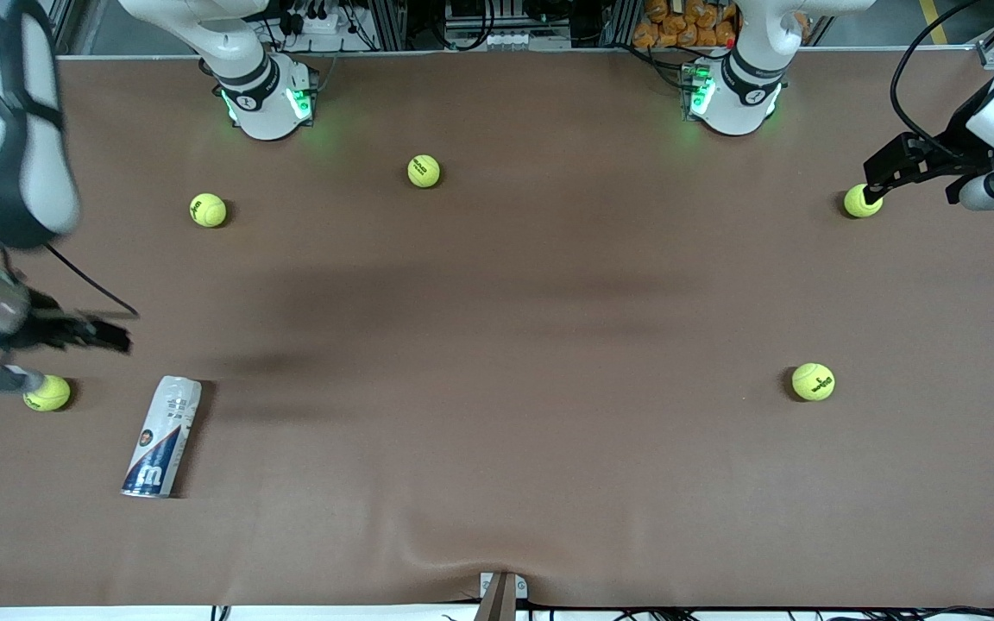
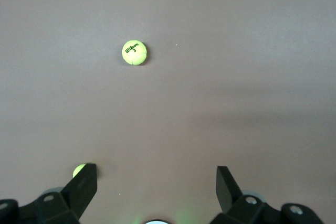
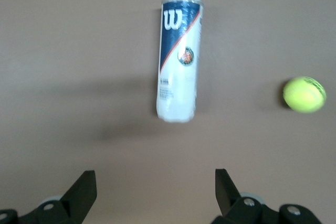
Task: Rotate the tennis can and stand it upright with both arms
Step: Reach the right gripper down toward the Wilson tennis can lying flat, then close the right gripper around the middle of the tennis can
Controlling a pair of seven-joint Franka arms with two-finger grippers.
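Lying on its side on the brown surface point(image 1: 497, 448), the tennis can point(image 1: 162, 435) rests at the right arm's end, nearer to the front camera than anything else on the surface, its silver-rimmed navy end with the white "W" pointing toward that camera and its clear end pointing toward the robots' bases. Just beside it, toward the right arm's edge of the surface, sits a tennis ball point(image 1: 47, 392), apart from the can. Over the surface close by that ball hangs the right tool point(image 1: 109, 335), its fingers spread wide and empty; the right wrist view shows the can point(image 3: 179, 57) and the ball point(image 3: 304, 94) ahead of its open fingers point(image 3: 84, 190). At the left arm's end, the left tool point(image 1: 881, 177) hovers high over a second ball point(image 1: 861, 201), fingers likewise spread and gripping nothing. A third ball point(image 1: 813, 381) lies well apart, nearer to the camera. Two more balls point(image 1: 424, 171) point(image 1: 208, 210) lie close to the right arm's base point(image 1: 268, 99)
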